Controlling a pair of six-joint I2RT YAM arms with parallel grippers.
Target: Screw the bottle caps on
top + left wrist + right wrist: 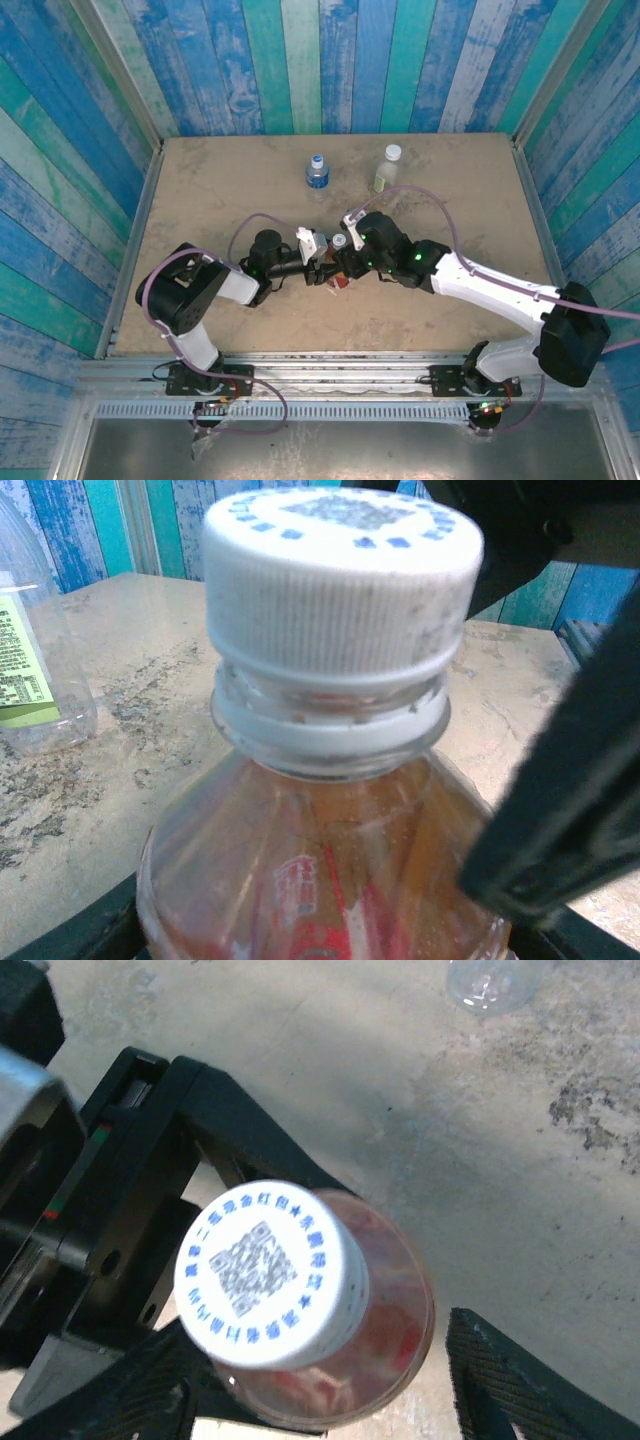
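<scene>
In the middle of the top view, just above the arm bases, the two grippers meet over the table [220, 180]. The left gripper [322, 266] is clenched on the orange bottle [320, 880] and holds it upright; its black fingers [240, 1130] sit on either side of the body in the right wrist view. The cap [270, 1272] sits square on that bottle's neck, its skirt down close to the collar ring in the left wrist view. The right gripper [320, 1400] hangs above it with its jaws apart, one ribbed pad [520, 1380] at lower right and the other at lower left, neither touching the cap.

Farther up the top view, near the back wall, stand the blue bottle [317, 176] with a white cap [317, 160] and, just right of it, the green bottle [386, 178] with a white cap [393, 152]. Both are well apart from the arms.

By my reading the task is near its end: all three bottles wear caps. Whether the orange bottle's cap is fully tight I cannot tell; it may need another twist before the bottle is set down.
</scene>
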